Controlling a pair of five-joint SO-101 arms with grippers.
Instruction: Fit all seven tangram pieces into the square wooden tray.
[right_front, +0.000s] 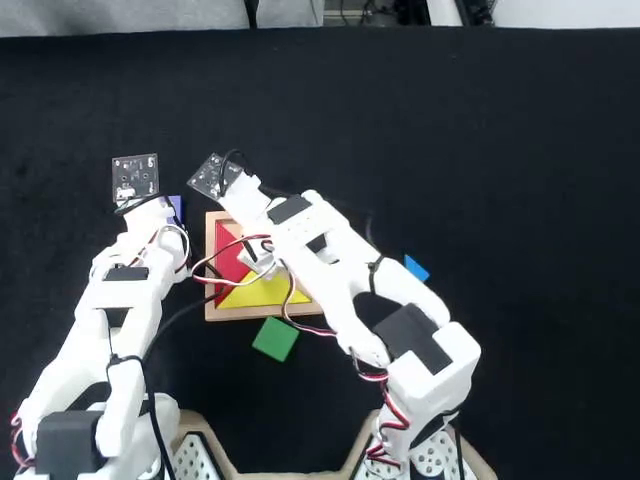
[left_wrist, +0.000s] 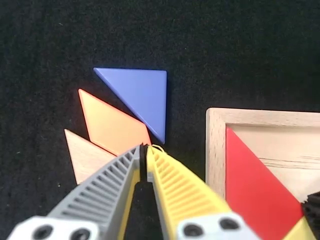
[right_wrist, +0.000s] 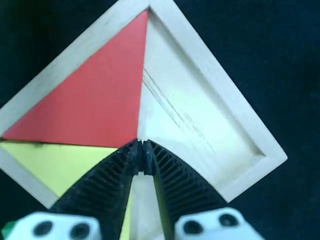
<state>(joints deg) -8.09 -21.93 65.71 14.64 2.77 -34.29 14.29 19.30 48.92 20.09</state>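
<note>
Tray (right_wrist: 215, 77) holds red triangle (right_wrist: 100, 95), yellow triangle (right_wrist: 55, 162); green square (right_front: 275, 339) outside.

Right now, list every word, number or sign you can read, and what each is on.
No text can be read.
On the dark square board and the second board at the wrists: pale specks, too small to read.
On the wooden tray, red piece and blue triangle: no print.

A black cloth (right_front: 500, 130) lies flat under everything, matte and faintly specked with lint. Beyond its far edge runs a pale strip (right_front: 120, 14) of grey and white surfaces, with a few dark cables (right_front: 252, 12) crossing it. The light falls soft and even
</note>
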